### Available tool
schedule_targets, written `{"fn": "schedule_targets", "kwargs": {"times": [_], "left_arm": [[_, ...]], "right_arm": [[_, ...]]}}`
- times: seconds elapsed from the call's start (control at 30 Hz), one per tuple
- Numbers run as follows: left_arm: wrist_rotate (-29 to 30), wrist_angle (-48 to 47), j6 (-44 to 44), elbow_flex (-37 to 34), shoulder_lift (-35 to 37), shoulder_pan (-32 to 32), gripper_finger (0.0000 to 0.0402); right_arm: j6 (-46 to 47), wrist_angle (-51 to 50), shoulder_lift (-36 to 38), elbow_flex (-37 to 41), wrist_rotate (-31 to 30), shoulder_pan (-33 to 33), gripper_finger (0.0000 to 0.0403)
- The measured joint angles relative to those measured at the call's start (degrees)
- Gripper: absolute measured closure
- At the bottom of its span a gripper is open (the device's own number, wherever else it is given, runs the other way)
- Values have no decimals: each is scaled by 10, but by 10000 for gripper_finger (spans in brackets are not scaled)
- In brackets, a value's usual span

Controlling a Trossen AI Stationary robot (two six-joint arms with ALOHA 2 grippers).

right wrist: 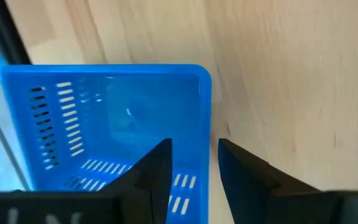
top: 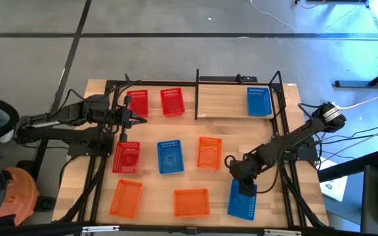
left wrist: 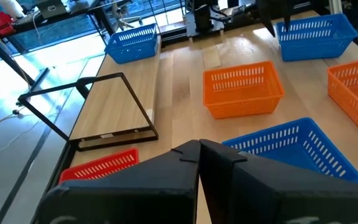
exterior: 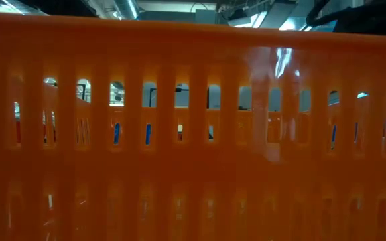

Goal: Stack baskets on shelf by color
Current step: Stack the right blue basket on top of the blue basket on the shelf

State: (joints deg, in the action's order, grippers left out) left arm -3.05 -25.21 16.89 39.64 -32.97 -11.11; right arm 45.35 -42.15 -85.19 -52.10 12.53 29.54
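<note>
The right pincer (top: pixel 244 186) is poised over the near-corner blue basket (top: pixel 242 198), and in the right wrist view its two dark fingers (right wrist: pixel 156 168) stand parted, astride the basket's side wall (right wrist: pixel 205 118), one inside the tub and one outside over bare bench (right wrist: pixel 291 74); nothing is gripped yet. That wall looks like the place to take hold: thin moulded plastic with slots, so light to lift, a little springy, and probably slick enough that a pinch right at the rim could slide off, so I'd want the fingers well down the wall. An off-centre grip like this may let the basket tilt as it rises. Beyond this pincer, on the far side of the bench, sits the shelf (top: pixel 222 98) with another blue basket (top: pixel 258 101) already on it, the likely spot to nest this one. To the left of this pincer lie an orange basket (top: pixel 209 153) and a middle blue basket (top: pixel 170 157). Over on the other side, the left pincer (top: pixel 136 118) hovers with its fingers closed together and empty, two red baskets (top: pixel 155 103) just beyond it and a third red basket (top: pixel 126 157) just short of it.
</note>
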Motion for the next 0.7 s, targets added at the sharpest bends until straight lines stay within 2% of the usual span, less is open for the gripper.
{"fn": "schedule_targets", "kwargs": {"times": [0.33,0.4,0.5,0.6,0.7], "left_arm": [[0,0,-3,0,0,0,401],[0,0,-3,0,0,0,401],[0,0,-3,0,0,0,401],[0,0,-3,0,0,0,401],[0,0,-2,0,0,0,401]], "right_arm": [[-10,4,-50,0,-8,0,284],[-9,12,-56,0,-7,0,309],[0,24,-57,-1,24,-13,379],[5,-3,-56,-18,42,-29,390],[-37,-80,-52,-57,48,-48,397]]}}
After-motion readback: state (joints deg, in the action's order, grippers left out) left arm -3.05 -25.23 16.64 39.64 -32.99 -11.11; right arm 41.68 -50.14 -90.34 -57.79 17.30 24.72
